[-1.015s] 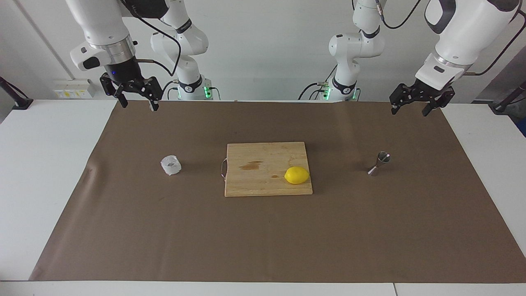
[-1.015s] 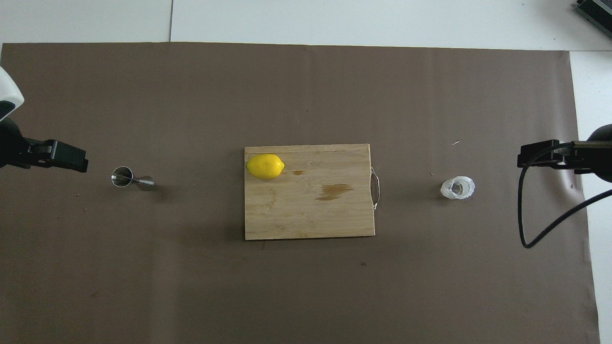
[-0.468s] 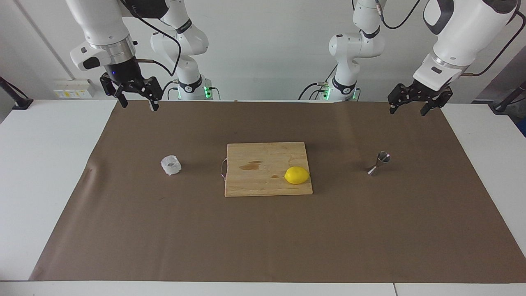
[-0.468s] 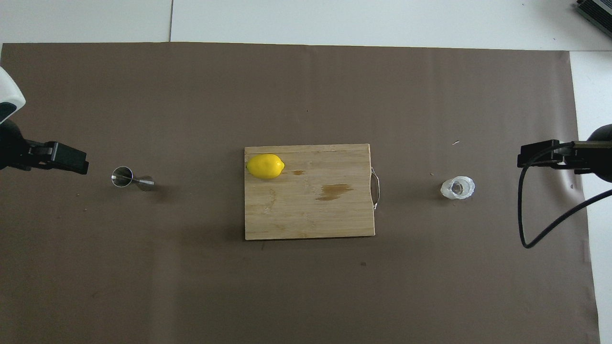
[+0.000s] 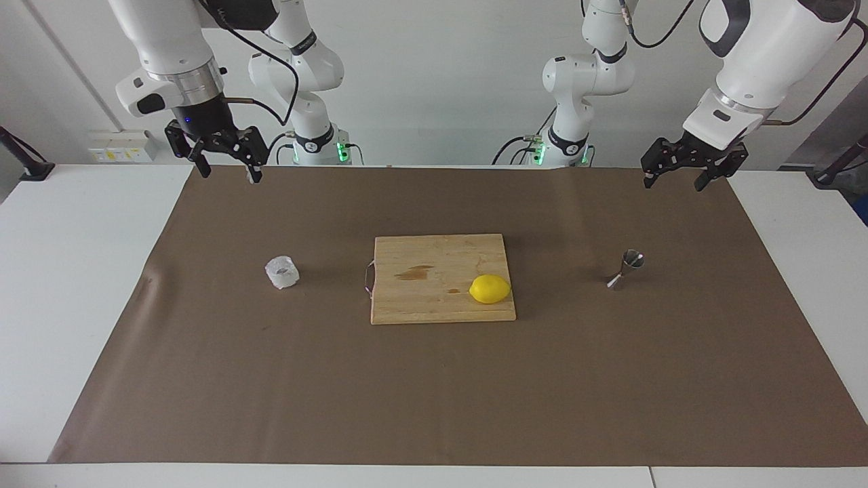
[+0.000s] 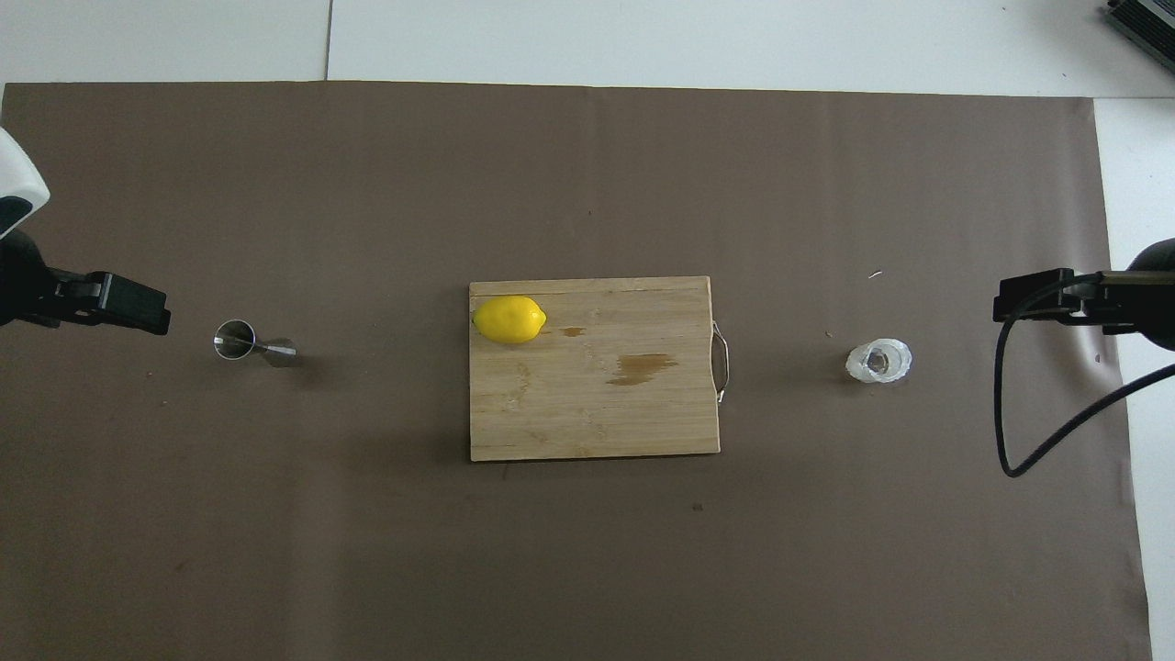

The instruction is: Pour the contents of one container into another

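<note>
The small whitish crinkly plastic cup (image 5: 282,272) stands upright on the brown mat, toward the right arm's end; it also shows in the overhead view (image 6: 878,361). A shiny metal jigger (image 5: 625,269) stands toward the left arm's end and also shows in the overhead view (image 6: 252,342). My right gripper (image 5: 227,169) is open, empty and raised over the mat's right-arm end, apart from the cup; it enters the overhead view (image 6: 1037,296) at the edge. My left gripper (image 5: 675,181) is open, empty and raised over the mat's left-arm end, apart from the jigger; it also shows in the overhead view (image 6: 128,303).
A wooden cutting board (image 5: 420,298) with a wire handle lies mid-mat between cup and jigger. A yellow lemon (image 5: 489,289) rests on its corner toward the jigger. A black cable (image 6: 1005,413) hangs from the right arm. White tabletop (image 5: 81,271) surrounds the mat.
My left gripper has shifted very slightly. The right gripper, cup, jigger, board and lemon have not moved.
</note>
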You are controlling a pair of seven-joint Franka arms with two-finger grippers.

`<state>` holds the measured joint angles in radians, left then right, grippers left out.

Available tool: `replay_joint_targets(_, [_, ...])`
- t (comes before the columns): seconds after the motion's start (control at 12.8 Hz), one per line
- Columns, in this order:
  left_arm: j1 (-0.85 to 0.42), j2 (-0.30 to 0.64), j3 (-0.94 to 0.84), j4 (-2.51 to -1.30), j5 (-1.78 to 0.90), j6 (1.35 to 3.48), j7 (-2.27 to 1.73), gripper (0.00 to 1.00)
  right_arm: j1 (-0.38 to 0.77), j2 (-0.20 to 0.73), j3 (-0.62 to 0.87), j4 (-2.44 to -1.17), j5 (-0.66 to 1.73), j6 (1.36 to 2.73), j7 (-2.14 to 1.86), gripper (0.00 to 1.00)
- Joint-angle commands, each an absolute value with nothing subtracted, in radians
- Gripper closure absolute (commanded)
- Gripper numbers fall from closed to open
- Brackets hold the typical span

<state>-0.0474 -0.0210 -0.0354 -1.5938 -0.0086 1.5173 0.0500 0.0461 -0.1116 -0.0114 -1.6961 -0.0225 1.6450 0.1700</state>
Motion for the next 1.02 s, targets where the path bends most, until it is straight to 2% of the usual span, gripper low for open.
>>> replay_joint_targets(0.0, [-0.063, -0.037, -0.031, -1.617, 0.005, 1.549, 0.058, 0.0, 0.035, -0.121, -0.009, -1.695, -0.002, 1.632, 0.164, 0.0])
replay_joint_targets(0.31, [-0.035, -0.035, -0.026, -1.68, -0.005, 1.617, 0.013, 0.0, 0.035, -0.124, -0.009, -1.695, -0.002, 1.632, 0.164, 0.0])
replay_joint_targets(0.47, [-0.006, 0.0, -0.026, -1.68, -0.056, 1.603, -0.055, 0.0, 0.035, -0.13, -0.009, -1.695, -0.002, 1.632, 0.164, 0.0])
replay_joint_targets(0.78, [0.11, 0.13, -0.037, -1.663, -0.198, 1.614, -0.066, 0.0, 0.035, -0.138, -0.009, -1.695, -0.002, 1.632, 0.164, 0.0])
replay_joint_targets(0.94, [0.164, 0.149, -0.037, -1.672, -0.286, 1.6, -0.096, 0.0, 0.035, -0.143, -0.009, -1.695, -0.002, 1.632, 0.164, 0.0])
